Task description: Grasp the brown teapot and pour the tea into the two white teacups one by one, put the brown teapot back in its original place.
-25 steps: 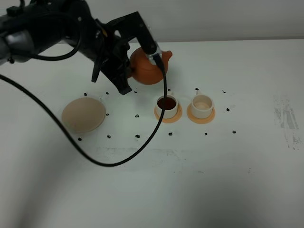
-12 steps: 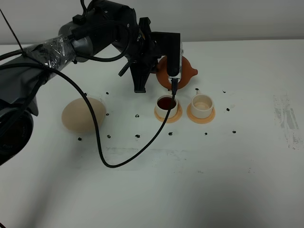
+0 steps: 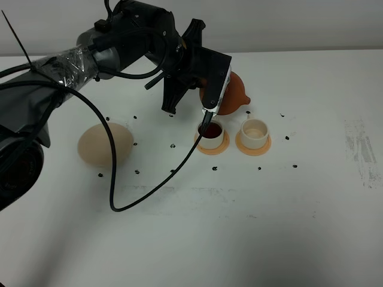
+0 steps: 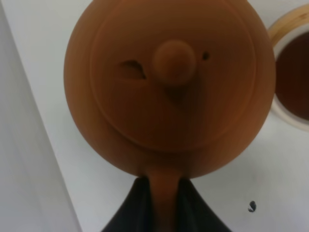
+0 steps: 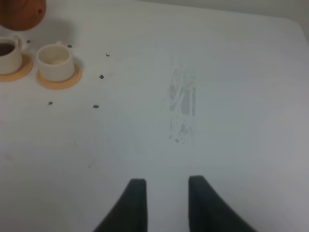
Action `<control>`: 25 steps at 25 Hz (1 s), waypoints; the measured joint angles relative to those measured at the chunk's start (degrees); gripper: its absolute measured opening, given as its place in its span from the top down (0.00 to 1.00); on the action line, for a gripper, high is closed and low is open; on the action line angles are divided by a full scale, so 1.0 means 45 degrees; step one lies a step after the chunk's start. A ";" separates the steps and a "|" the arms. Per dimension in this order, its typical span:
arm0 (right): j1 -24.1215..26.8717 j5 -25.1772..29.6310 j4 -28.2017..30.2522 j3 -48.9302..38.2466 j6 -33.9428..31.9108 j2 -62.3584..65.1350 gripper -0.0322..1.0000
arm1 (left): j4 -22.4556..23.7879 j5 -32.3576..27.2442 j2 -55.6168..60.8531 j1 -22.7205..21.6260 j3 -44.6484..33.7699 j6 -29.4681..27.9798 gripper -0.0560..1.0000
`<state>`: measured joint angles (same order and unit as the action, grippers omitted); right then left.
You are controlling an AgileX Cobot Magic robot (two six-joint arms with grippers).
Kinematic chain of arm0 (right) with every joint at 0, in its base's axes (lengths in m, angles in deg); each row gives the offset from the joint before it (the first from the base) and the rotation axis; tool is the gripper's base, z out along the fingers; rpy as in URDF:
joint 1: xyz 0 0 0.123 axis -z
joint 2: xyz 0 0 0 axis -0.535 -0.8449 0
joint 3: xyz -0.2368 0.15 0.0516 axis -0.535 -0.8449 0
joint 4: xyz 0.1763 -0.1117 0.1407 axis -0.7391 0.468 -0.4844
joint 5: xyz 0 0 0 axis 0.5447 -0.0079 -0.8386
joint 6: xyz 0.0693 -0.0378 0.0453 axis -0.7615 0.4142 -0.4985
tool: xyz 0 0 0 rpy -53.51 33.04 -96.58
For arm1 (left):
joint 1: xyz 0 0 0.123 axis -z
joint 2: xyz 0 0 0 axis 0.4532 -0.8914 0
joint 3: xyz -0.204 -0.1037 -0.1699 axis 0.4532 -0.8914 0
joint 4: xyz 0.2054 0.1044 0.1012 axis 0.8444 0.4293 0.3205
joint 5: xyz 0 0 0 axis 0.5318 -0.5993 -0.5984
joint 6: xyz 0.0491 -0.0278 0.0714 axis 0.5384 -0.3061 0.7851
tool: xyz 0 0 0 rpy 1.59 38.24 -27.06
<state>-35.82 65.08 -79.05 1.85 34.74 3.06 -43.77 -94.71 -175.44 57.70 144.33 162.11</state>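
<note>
The brown teapot [image 3: 232, 95] hangs above the table behind the two white teacups, tilted with its spout down toward the right-hand cup. My left gripper [image 3: 210, 89] is shut on its handle; in the left wrist view the teapot [image 4: 169, 87] fills the frame, with the gripper [image 4: 161, 209] on the handle. The left teacup [image 3: 210, 133] holds dark tea [image 3: 210, 128]. The right teacup [image 3: 254, 131] looks empty. Each cup stands on an orange coaster. The pale beige saucer [image 3: 105, 144] lies bare at the left. My right gripper [image 5: 166, 203] is open and empty over bare table.
A black cable [image 3: 149, 191] loops from the left arm across the table in front of the saucer and the left cup. Small dark marks dot the table around the cups. A grey scuff [image 5: 183, 104] marks the table at the right.
The left arm has carried the teapot to the right, from behind the filled cup to behind the right cup, and has tilted it spout-down. The right arm has not moved.
</note>
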 joint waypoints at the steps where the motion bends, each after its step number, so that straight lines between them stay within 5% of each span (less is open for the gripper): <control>1: 0.0000 0.0000 0.0000 0.0000 0.0000 0.0000 0.74 | -0.0002 0.0054 0.0000 0.0040 0.0000 0.0208 0.82; 25: 0.0000 0.0000 0.0000 0.0000 0.0000 0.0000 0.74 | 0.1598 0.0664 0.0000 0.0666 0.0000 0.2694 0.82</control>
<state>-35.82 65.08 -79.05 1.85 34.74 3.06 -36.58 -91.72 -175.44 60.70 144.33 174.24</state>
